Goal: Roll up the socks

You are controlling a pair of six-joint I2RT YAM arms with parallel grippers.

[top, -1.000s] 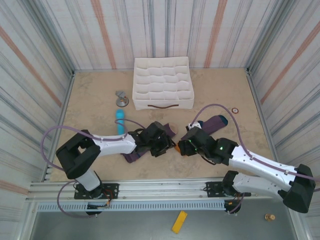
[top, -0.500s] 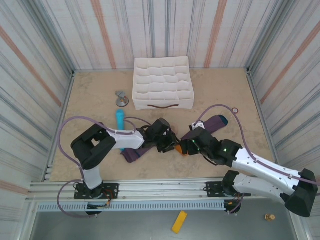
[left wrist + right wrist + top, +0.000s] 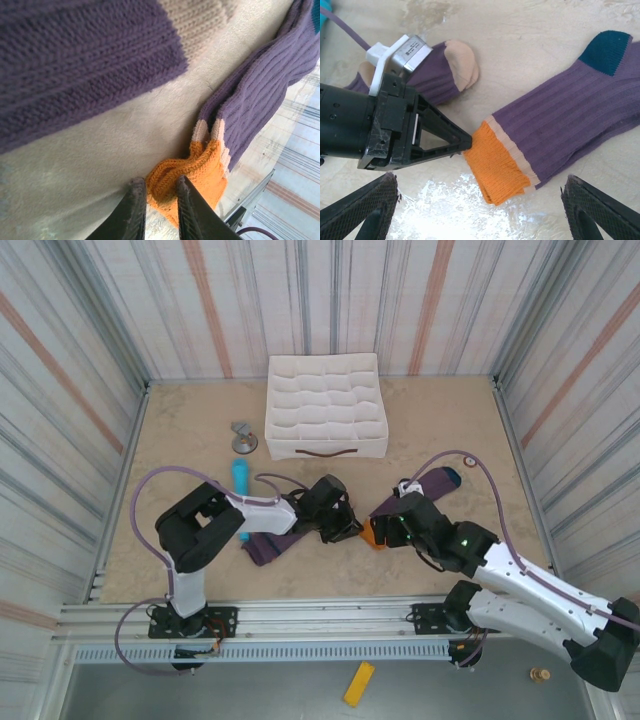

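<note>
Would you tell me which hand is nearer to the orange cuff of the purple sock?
Left. The left hand is at the orange cuff, its fingers closed on the cuff's edge. The right hand hovers above the cuff, open and apart from it.

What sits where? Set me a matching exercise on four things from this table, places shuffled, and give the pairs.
Things
1. purple knit sock with orange cuff and teal toe
2. purple knit sock with tan toe
3. white fabric divider box
4. light blue cylinder

Places
A. far middle of the table
B. left of both socks
C. rightmost of the four
D. between the cylinder and the other sock

Pairs: 1-C, 2-D, 3-A, 4-B
</note>
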